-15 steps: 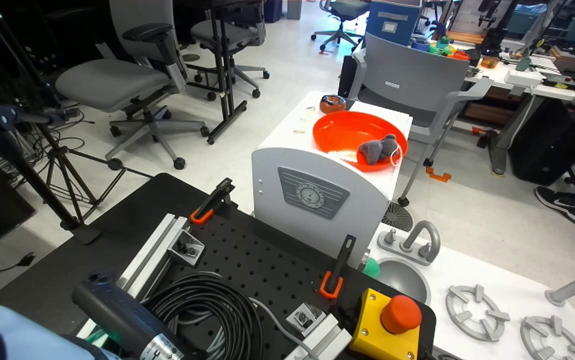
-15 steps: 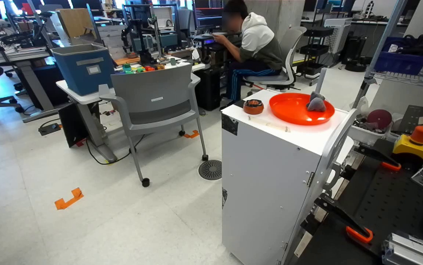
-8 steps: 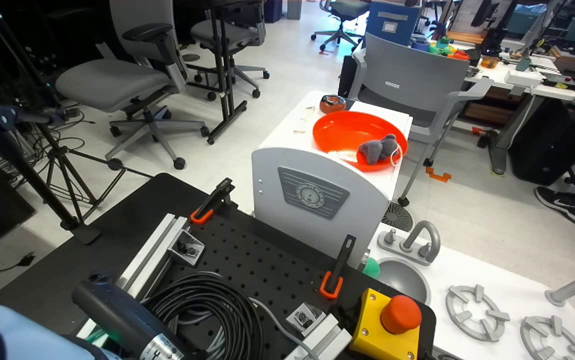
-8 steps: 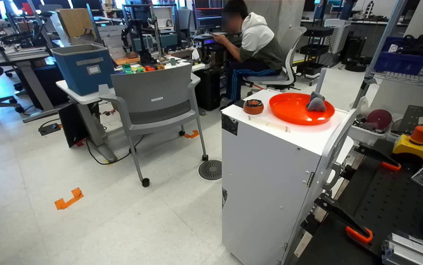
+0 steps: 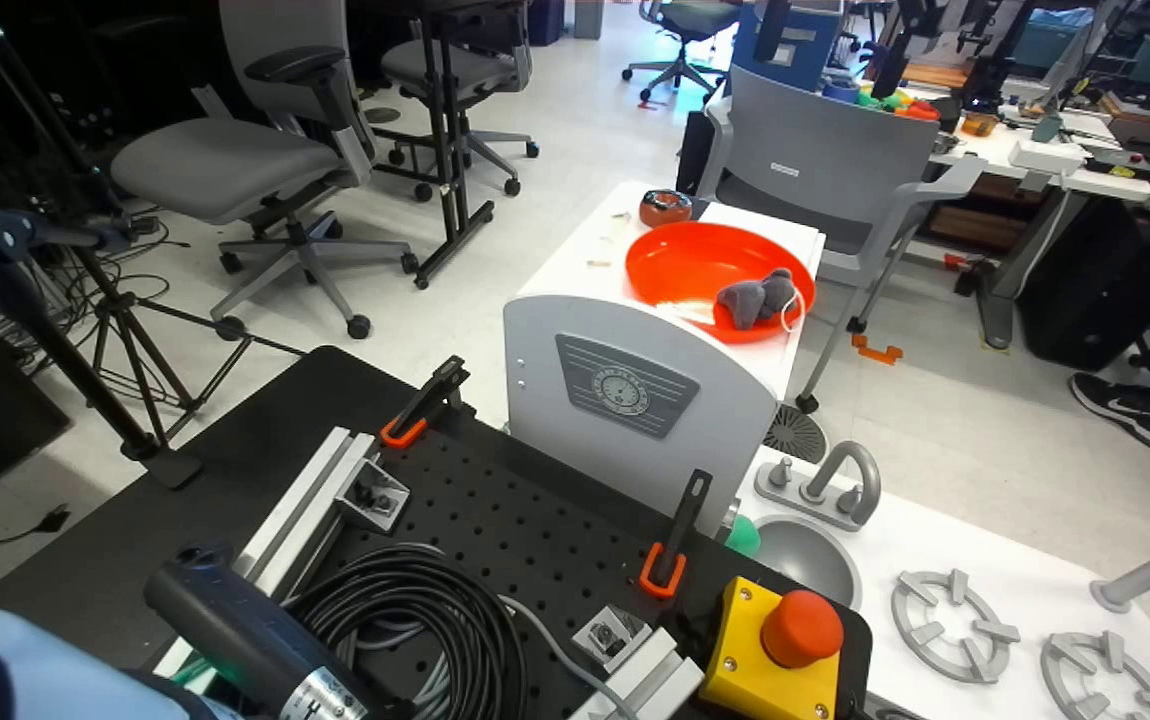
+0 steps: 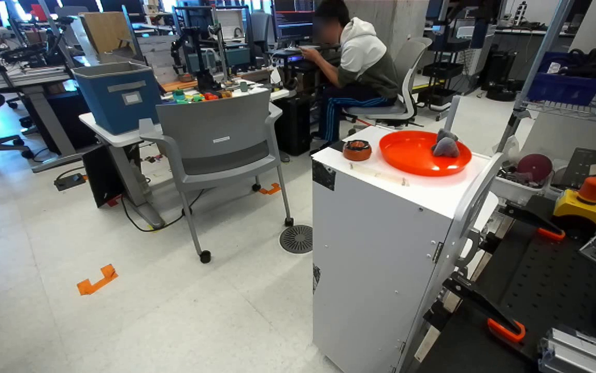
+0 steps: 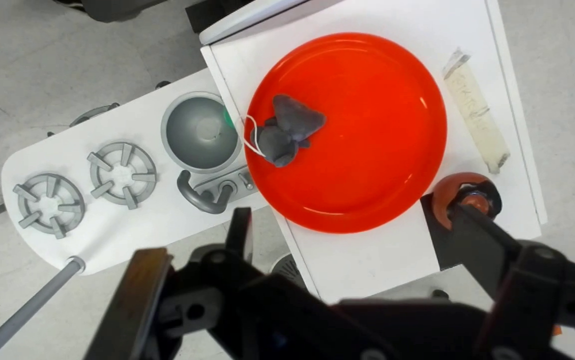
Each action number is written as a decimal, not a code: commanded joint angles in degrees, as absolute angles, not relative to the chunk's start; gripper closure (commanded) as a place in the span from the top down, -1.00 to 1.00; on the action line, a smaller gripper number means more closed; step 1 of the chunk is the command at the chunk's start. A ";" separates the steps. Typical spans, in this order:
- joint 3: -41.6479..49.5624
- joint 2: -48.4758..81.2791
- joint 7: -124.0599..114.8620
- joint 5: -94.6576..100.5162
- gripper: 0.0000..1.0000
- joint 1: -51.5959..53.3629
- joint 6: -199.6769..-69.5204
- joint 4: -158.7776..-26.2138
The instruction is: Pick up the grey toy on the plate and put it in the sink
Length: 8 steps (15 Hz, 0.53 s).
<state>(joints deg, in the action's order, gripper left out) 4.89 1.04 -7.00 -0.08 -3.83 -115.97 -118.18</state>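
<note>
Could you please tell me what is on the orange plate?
A grey toy with a white string lies on the plate, off-centre. The patch the toy covers cannot be seen.

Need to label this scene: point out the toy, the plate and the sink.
Toy [image 7: 292, 124], wrist view: middle of its grey body.
Plate [image 7: 357, 140], wrist view: bare orange middle.
Sink [image 5: 815, 562], in an exterior view: bare grey inside.
</note>
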 commanded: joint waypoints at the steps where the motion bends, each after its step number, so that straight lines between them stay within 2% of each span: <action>1: 4.50 2.19 -7.94 0.08 1.00 -3.77 -113.80 -116.03; 8: 4.68 2.69 -8.48 0.52 1.00 -3.94 -115.34 -115.80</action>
